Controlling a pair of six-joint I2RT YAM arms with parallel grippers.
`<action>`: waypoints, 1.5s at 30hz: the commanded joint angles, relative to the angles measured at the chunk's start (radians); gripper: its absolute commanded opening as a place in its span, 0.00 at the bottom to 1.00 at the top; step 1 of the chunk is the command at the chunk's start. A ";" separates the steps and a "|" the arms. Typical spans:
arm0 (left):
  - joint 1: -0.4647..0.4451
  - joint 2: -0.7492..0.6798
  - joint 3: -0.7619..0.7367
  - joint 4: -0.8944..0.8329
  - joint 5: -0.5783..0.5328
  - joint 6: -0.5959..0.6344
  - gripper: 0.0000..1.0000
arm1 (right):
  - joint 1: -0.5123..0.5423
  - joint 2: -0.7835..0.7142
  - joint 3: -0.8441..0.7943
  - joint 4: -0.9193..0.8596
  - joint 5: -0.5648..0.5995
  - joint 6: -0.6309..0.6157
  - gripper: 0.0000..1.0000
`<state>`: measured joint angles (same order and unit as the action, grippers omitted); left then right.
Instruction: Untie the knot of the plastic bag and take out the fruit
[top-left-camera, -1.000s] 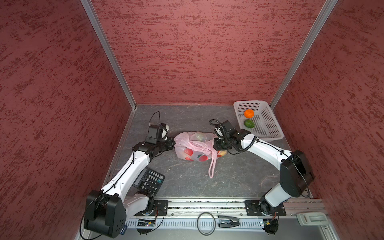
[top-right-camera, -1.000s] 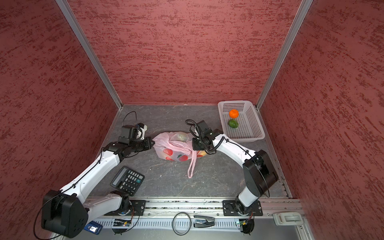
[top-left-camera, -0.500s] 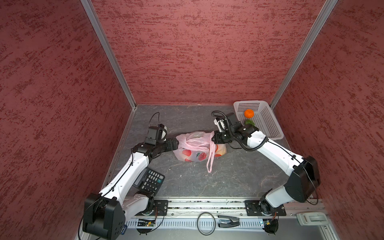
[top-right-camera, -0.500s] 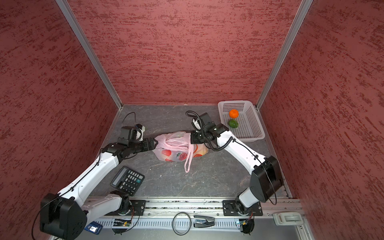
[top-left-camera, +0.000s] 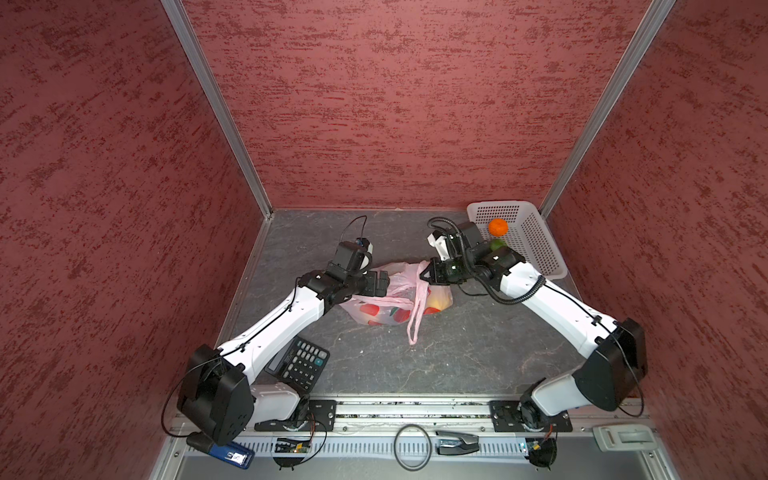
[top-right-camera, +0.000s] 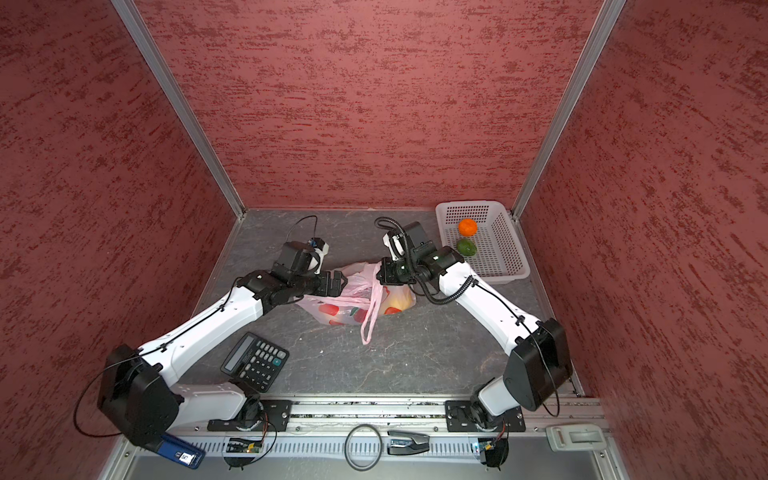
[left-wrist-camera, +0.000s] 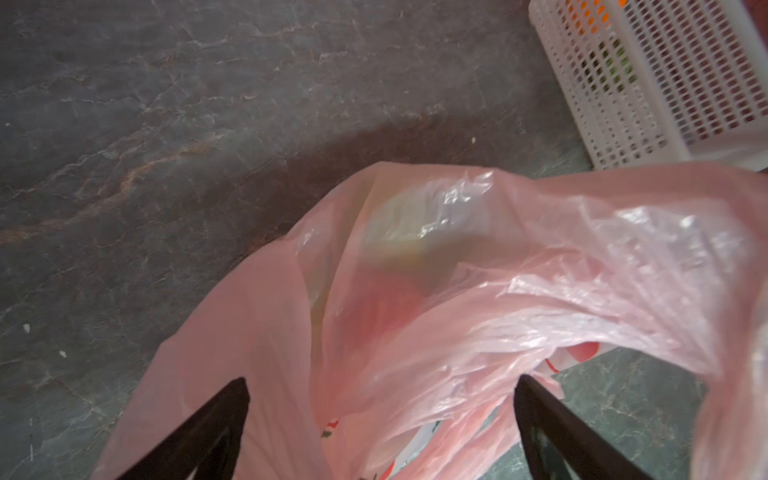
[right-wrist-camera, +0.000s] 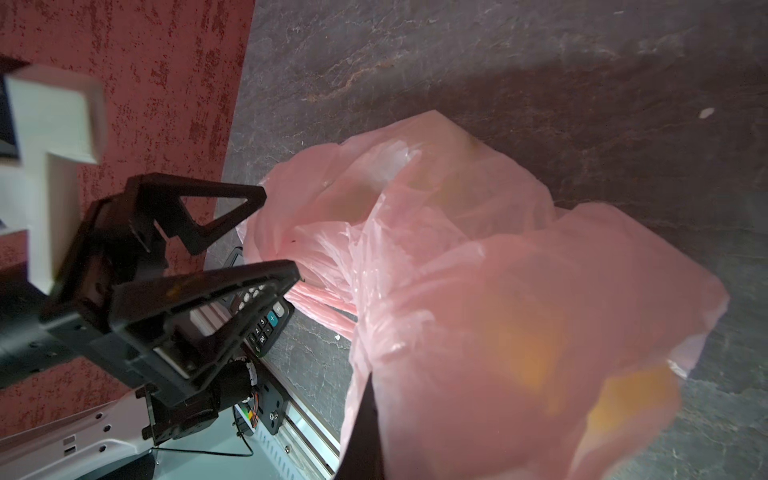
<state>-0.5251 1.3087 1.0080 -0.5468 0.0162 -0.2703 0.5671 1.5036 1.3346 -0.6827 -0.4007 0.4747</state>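
The left jaws stand wide apart, two black fingers (left-wrist-camera: 216, 415) either side of loose film of the bag (left-wrist-camera: 457, 311), gripping nothing. The right jaws are closed tight on a bunch of that film at the bag's right edge. From there a handle loop (top-left-camera: 413, 328) hangs down across the bag to the tabletop (top-left-camera: 457, 353). Whether the handles are knotted I cannot tell.

The bag is thin, translucent pink and crumpled. It lies mid-tabletop between the two arms. The fruit (top-left-camera: 441, 298) shows through it as yellow-orange, red and pale greenish blurs. Red shapes on its front could be print or fruit.

A calculator (right-wrist-camera: 266, 320) lies near the front left, beside the left arm; a "+" on a blue key and "00" can be read. In the back right corner a white basket (top-left-camera: 540, 249) holds an orange (top-left-camera: 498, 227) and a green fruit (top-right-camera: 466, 247).
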 joint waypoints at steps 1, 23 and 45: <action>0.000 0.003 -0.007 -0.012 -0.128 0.048 1.00 | -0.013 -0.039 0.036 0.024 -0.001 0.013 0.00; 0.100 -0.003 0.011 -0.102 -0.254 0.166 0.69 | -0.167 -0.112 -0.045 -0.046 0.000 -0.062 0.00; 0.053 0.008 -0.073 -0.058 0.008 0.017 0.63 | -0.167 -0.123 -0.081 -0.015 -0.009 -0.082 0.00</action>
<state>-0.4461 1.3407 0.9524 -0.5694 0.0288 -0.2138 0.4038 1.4055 1.2327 -0.7116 -0.4198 0.4030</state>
